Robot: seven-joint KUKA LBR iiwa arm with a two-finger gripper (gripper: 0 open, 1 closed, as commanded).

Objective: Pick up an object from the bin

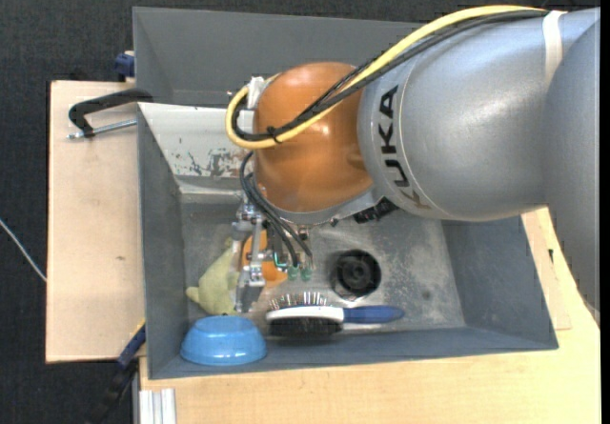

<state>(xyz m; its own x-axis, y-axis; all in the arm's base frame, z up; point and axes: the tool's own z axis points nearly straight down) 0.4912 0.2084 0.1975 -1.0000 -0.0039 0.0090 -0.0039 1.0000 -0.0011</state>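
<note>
Whether the gripper (255, 270) is spread or pressed together cannot be told, since its tip is crowded by cables and by the orange wrist cover (305, 136) above it. The tip is seen low in the near-left part of the bin (429, 289), just beside a pale yellow-green soft lump (219, 284), which is judged to be the thing most within reach. A small orange piece (274, 269) is seen at the tip, and whether it belongs to the bin or to the robot cannot be told. If the lump is to be taken, the grip should be centred over its thick middle rather than its thin edge, and it should be closed only once both sides are enclosed, because a soft thing is likely to fold and slip. The lift should be made straight up, so that the black-and-white brush (305, 319) and the blue bowl (222, 342) close in front are not dragged along. The black round thing (355, 272), near to the right, is better left alone.
</note>
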